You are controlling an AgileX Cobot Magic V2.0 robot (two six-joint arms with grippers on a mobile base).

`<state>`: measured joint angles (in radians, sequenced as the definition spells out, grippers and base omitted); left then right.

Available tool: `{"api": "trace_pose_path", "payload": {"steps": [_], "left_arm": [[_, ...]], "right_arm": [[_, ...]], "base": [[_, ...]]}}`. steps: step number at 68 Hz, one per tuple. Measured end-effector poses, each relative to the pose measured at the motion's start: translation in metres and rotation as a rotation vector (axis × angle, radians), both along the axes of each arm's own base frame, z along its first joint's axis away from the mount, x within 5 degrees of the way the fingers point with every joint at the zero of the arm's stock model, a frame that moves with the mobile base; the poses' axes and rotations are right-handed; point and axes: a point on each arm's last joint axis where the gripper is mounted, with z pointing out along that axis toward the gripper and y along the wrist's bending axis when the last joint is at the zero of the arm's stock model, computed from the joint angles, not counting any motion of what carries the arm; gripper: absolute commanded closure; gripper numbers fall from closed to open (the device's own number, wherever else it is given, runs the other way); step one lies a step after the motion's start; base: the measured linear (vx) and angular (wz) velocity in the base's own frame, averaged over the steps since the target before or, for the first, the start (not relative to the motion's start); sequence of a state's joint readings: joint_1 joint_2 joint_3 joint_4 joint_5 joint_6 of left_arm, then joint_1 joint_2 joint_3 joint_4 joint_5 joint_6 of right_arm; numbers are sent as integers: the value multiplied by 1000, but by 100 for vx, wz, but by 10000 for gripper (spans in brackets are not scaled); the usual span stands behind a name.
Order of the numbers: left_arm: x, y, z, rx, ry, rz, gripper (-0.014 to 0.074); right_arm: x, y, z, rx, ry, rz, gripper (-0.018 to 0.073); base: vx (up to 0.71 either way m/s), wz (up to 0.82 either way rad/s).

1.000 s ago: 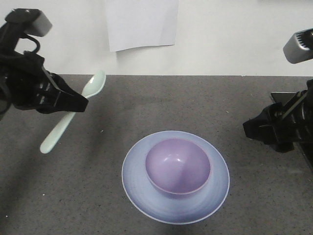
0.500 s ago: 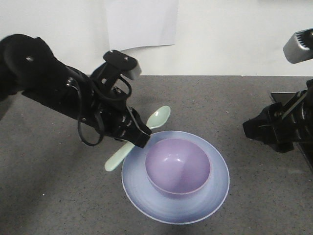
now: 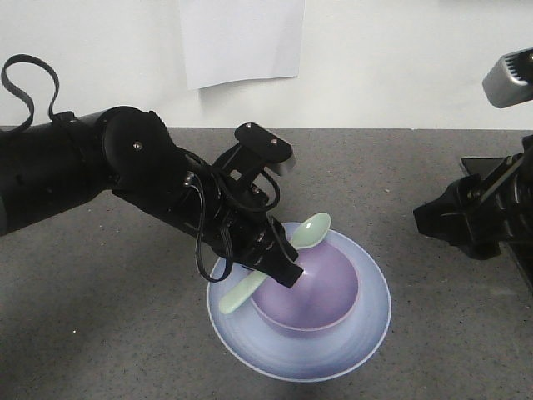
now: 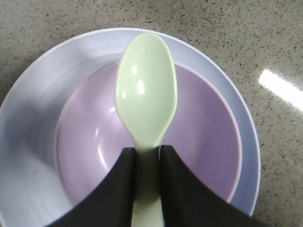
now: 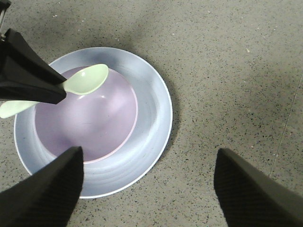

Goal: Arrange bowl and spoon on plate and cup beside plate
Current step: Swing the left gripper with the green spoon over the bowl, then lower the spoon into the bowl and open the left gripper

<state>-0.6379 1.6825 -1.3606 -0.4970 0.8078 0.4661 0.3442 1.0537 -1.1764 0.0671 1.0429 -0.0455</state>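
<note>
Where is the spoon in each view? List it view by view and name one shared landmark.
Exterior front: centre, the spoon slants over the bowl, gripped by the left tool.
Left wrist: centre, the spoon points up, with its handle between the tool's fingers at the bottom edge.
Right wrist: upper left, the spoon lies over the bowl's edge.
Shared landmark: the lilac bowl sitting on the plate.

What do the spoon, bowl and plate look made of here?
The spoon: likely glossy mint plastic, with sharp light glints on its head. The bowl: probably smooth lilac plastic, soft sheen, thin rim. The plate: pale blue, plastic or melamine by its dull sheen; cannot tell which.
</note>
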Motion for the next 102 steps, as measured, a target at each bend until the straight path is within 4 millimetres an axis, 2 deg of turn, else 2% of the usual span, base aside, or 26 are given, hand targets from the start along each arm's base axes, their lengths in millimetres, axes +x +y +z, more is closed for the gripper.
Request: {"api": "trace_pose_path", "payload": {"steps": [34, 52, 63, 73, 91, 102], "left_arm": [[-1, 1, -2, 13, 18, 3, 576], [2, 0, -18, 77, 70, -2, 568], [2, 0, -19, 78, 72, 1, 540], [2, 0, -19, 78, 72, 1, 472], [2, 0, -19, 78, 72, 1, 283], [3, 0, -19, 77, 71, 1, 204]], "right_arm": [[0, 0, 0, 0, 0, 0, 1], [0, 0, 0, 2, 1, 0, 1], [0, 0, 0, 2, 1, 1, 1], [0, 0, 0, 2, 1, 1, 7], [0, 0, 0, 2, 1, 1, 25], [0, 0, 0, 2, 1, 1, 26]], "base": [[0, 0], [0, 0], [0, 0], [0, 0], [0, 0], [0, 0]]}}
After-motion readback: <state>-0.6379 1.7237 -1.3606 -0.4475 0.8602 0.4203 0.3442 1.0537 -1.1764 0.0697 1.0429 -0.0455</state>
